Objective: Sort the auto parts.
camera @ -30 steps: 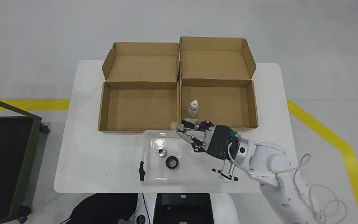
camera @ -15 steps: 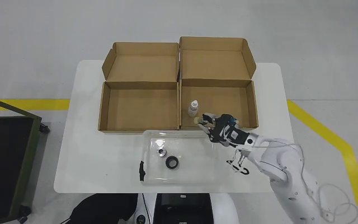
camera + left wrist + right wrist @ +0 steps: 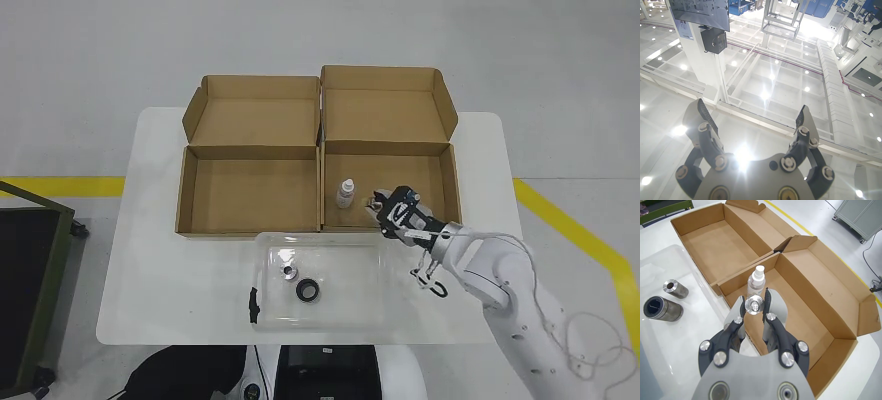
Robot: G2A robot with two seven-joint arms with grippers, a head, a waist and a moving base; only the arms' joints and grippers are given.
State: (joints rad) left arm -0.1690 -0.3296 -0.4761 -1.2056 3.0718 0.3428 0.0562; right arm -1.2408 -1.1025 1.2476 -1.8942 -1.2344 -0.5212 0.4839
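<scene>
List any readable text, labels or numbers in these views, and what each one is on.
Nothing is legible enough to quote.
Spray bottle label: faint print, too small to read.
Blue panels in the room, left wrist view: white lettering, too blurred to read.
Poster on the column: too small to read.
Cardboard boxes, held hex-headed part, cylinders: no markings visible.

I see plain brown cardboard boxes (image 3: pixel 250 190) on a white table (image 3: pixel 150 260); my silver part (image 3: pixel 754 307) gleams; bottle (image 3: pixel 756 281) clear with white cap; cylinders (image 3: pixel 662 310) dark grey; floor stripe (image 3: pixel 60 186) yellow.
</scene>
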